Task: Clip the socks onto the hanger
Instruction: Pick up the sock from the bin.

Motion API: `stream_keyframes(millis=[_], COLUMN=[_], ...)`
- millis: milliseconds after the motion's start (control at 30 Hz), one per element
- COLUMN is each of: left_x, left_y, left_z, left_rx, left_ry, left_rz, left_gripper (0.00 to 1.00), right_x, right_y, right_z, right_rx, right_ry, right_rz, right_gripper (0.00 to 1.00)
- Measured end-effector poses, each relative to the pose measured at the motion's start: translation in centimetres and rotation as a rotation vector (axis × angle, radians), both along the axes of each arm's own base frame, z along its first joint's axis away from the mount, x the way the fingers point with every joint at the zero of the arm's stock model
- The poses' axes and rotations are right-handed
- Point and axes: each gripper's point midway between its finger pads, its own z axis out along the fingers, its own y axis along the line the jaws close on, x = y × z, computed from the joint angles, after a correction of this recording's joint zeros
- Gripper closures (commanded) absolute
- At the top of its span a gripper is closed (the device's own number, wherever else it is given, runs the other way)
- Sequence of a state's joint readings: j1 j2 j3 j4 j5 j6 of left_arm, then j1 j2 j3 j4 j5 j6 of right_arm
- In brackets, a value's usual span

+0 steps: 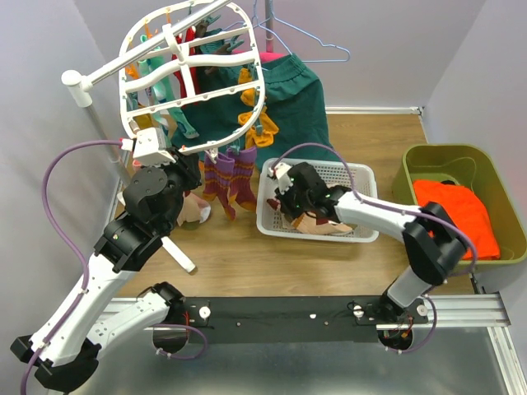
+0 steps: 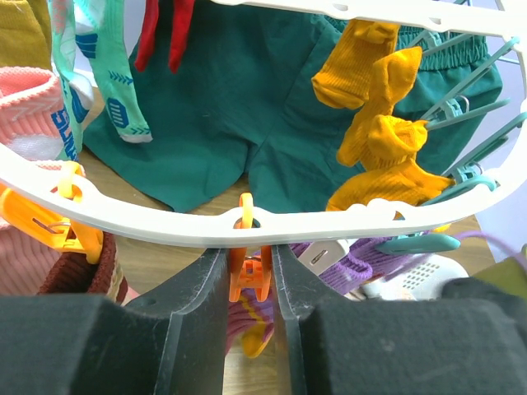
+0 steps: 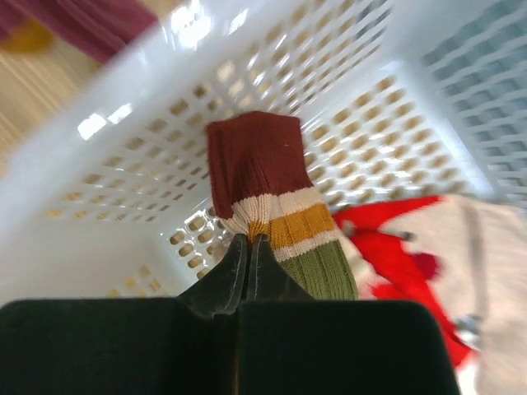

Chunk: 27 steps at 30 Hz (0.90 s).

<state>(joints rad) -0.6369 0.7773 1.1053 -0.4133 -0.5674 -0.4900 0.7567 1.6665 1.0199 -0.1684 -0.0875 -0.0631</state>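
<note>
Pinching striped sock (image 3: pixel 255 164), right end effector (image 3: pixel 249 245) closed; left end effector (image 2: pixel 247 257) clamps orange clip (image 2: pixel 249 281).

Bright even light, right wrist blurred

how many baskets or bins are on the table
2: a white basket at the centre with socks in it, and a green bin at the right edge holding an orange cloth.
</note>
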Motion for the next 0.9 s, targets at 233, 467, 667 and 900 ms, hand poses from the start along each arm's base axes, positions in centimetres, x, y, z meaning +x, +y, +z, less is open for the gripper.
stream_keyframes(millis=[233,467,667,900], left_x=[0.0,0.0,-0.1,-0.1], left_y=[0.0,0.0,0.0,0.0], left_z=[0.0,0.1,0.3,0.1], left_rx=[-0.003,-0.005,-0.009,-0.008], left_ry=[0.0,-0.001,0.0,0.006], left_rz=[0.0,0.0,0.0,0.0], left_gripper=[0.77,0.77,0.77,0.77], right_x=[1.1,1.4,0.5,-3.9], right_y=[-0.9,-2.5,-3.8,-1.7], right_z=[7.7,14.0,22.0,33.9], right_rx=[0.12,0.21,0.347,0.653], right_ry=[-0.165,-0.304,-0.448,-0.6], right_rz=[-0.072,-0.148,-0.166,0.073], right_gripper=[0.99,0.99,0.99,0.99])
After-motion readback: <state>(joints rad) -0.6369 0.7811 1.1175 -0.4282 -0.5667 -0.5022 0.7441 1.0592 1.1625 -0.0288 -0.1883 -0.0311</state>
